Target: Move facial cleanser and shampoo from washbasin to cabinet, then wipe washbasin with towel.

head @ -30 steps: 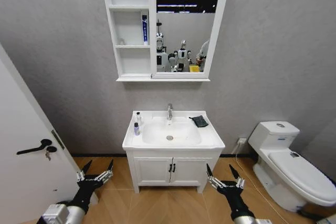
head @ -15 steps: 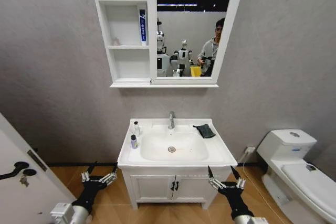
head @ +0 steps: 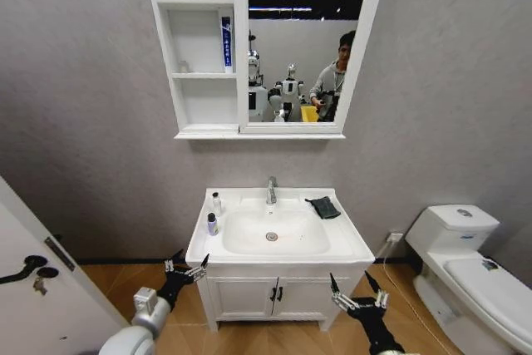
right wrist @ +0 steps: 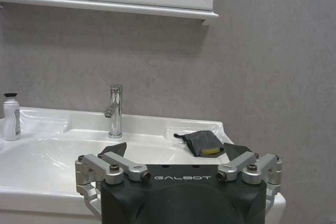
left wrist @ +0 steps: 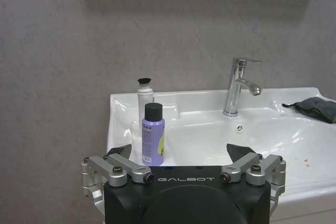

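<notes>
Straight ahead stands the washbasin (head: pixel 353 243), a white countertop with an oval bowl and a chrome tap (head: pixel 271 189) at the back. On its left rim stand two bottles: a purple bottle (head: pixel 213 224) with a black cap nearer the front, and a white bottle (head: pixel 217 203) with a black cap just behind it. On the back right corner lies the dark towel (head: pixel 323 206), folded. Above, on the wall, hangs the cabinet (head: pixel 176 56) with three open niches on the left and a mirror (head: pixel 303 39) on the right; a blue and white tube (head: pixel 225 41) stands upright in the middle niche.

Both arms are in front of the vanity (head: pixel 274 293). The left gripper (head: pixel 186 265) is held by the basin's front left corner, jaws apart, empty; in its wrist view the purple bottle shows between the fingertips, farther off. The right gripper (head: pixel 359 301) is held in front of the front right corner, jaws apart, empty. A toilet (head: pixel 465 259) stands to the right.
</notes>
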### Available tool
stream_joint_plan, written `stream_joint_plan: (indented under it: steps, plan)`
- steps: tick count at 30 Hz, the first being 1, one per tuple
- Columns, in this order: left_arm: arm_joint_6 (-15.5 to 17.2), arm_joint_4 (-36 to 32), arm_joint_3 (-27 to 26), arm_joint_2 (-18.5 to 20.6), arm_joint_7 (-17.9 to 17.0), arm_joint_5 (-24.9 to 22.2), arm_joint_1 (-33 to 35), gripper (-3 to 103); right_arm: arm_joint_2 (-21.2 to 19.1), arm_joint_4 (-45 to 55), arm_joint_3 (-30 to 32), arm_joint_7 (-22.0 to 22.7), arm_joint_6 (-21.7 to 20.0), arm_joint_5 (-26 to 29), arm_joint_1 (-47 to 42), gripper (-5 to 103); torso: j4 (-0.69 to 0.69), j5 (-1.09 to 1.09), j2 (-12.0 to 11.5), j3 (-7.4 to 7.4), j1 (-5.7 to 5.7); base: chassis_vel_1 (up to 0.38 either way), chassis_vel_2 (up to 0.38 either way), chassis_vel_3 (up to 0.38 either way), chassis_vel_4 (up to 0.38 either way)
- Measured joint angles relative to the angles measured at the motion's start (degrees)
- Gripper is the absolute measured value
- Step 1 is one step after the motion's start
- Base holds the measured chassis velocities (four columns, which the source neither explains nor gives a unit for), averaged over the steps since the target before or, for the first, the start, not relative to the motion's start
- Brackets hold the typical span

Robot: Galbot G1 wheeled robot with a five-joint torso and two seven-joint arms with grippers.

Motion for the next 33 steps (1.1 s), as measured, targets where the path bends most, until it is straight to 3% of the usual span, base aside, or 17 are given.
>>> stream_joint_plan:
  steps: [13,18,25,33]
  plan:
    - [-1.32,17.87,8.71,-2.17,0.64,-0.16,-19.51,99,0.82,0.04,1.56,0.17,0.48,-0.1,-4.1,100,-0.03,0.01,0.0,0.0,0.01,0.0,0.0,0.0,0.0]
    - [-3.84,25.67,11.79,-4.75,1.4,3.76,-25.83,99,0.93,0.26,2.83,1.38,0.6,0.1,-4.83,100,-0.01,0.01,-0.01,0.0,0.0,0.0,0.0,0.0,0.0]
    - [-9.3,34.67,12.43,-8.84,1.94,10.27,-30.85,99,0.99,1.06,3.56,1.76,1.07,0.15,-5.88,100,-0.01,0.01,-0.01,0.0,0.01,0.0,0.0,0.0,0.0]
    - [-10.31,37.99,11.85,-10.95,0.59,10.97,-32.37,99,0.93,1.54,3.55,1.7,1.38,0.49,-6.55,100,-0.01,0.01,-0.01,0.0,0.01,0.0,0.0,0.0,0.0]
